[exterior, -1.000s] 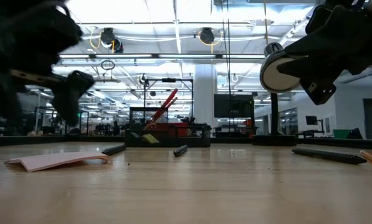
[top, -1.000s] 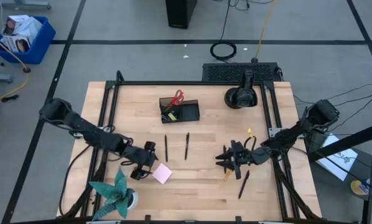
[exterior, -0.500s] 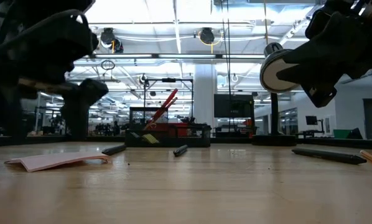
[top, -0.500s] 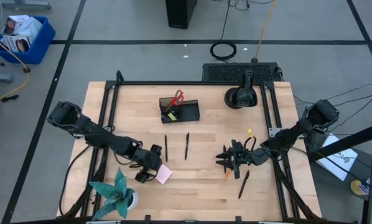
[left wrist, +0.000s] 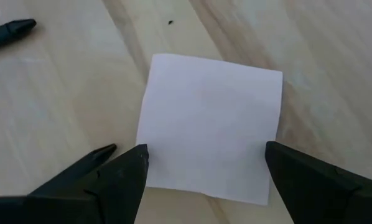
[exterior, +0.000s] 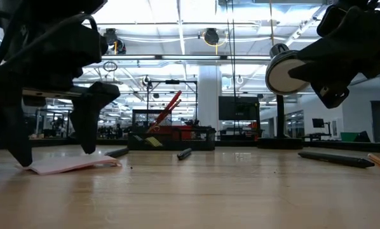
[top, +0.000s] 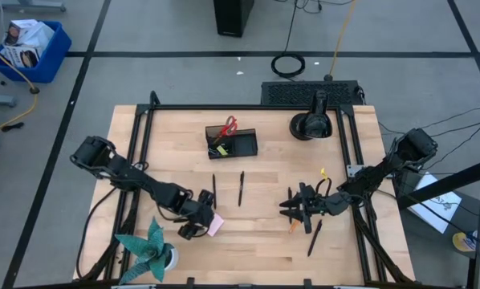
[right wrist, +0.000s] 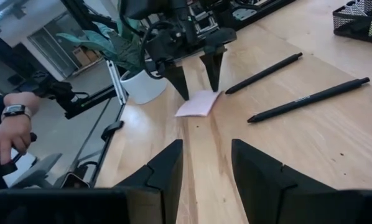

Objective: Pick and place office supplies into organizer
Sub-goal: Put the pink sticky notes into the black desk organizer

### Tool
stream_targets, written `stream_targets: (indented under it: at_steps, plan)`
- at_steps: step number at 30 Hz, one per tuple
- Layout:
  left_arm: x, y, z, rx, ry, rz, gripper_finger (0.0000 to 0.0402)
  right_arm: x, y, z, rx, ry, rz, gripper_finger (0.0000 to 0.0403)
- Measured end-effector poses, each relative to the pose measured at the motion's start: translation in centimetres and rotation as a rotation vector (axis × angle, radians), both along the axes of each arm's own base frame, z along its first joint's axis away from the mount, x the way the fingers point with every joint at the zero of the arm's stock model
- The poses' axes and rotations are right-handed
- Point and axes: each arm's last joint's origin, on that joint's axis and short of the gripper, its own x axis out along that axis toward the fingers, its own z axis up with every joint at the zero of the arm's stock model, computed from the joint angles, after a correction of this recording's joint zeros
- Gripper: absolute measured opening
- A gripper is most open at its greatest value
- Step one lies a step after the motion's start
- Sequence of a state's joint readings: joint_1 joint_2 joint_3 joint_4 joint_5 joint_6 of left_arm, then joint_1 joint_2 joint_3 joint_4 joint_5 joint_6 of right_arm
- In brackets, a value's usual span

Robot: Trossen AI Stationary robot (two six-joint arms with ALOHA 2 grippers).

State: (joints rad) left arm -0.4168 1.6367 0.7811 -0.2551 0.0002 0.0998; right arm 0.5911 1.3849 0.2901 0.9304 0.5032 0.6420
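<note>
The left gripper [top: 198,224] was down at the near-left of the pale wooden table [top: 272,241], fingers spread wide w/ one on either side of the thin pink square sticky-note pad [top: 214,225]. In the left wrist view the pad [left wrist: 211,127] lay flat between the two dark wedge-shaped fingertips [left wrist: 120,171], which stood at its opposite edges; cannot tell if they touched it. Low view showed the fingers planted at table level w/ the pad [exterior: 69,164] between them, one corner curled up slightly.

The right gripper [top: 296,207] hung above the near-right of the table, jaws parted w/ a gap between them, nothing visibly pinched. An orange pencil [top: 292,227] and a thin black pen [top: 314,238] lay just near of it.

Two more slim matte black pens [top: 214,190] and [top: 241,188] lay side by side mid-table, just far of the pad. The black rectangular mesh organizer [top: 233,144] sat at the far centre, well apart from both grippers, w/ red-handled scissors [top: 229,125] standing tilted in its taller section and small yellow bits in it. A round black object w/ an upright post [top: 311,123] stood to the far right. A teal folded-paper plant in a white pot [top: 150,249] sat at the near-left corner, close to the left gripper. A person's hand w/ a wristwatch [right wrist: 12,127] showed off-table in the right wrist view.
</note>
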Motion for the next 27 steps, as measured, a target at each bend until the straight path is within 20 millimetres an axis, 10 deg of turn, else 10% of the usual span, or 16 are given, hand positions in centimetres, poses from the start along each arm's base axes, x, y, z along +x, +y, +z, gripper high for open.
stream_targets:
  at_steps: [27]
  plan:
    - [1.4, -0.3, 0.2, -0.003, 0.006, -0.082, 0.0326, 0.0, -0.2, -0.2, -0.023, 0.014, -0.046, 0.0126]
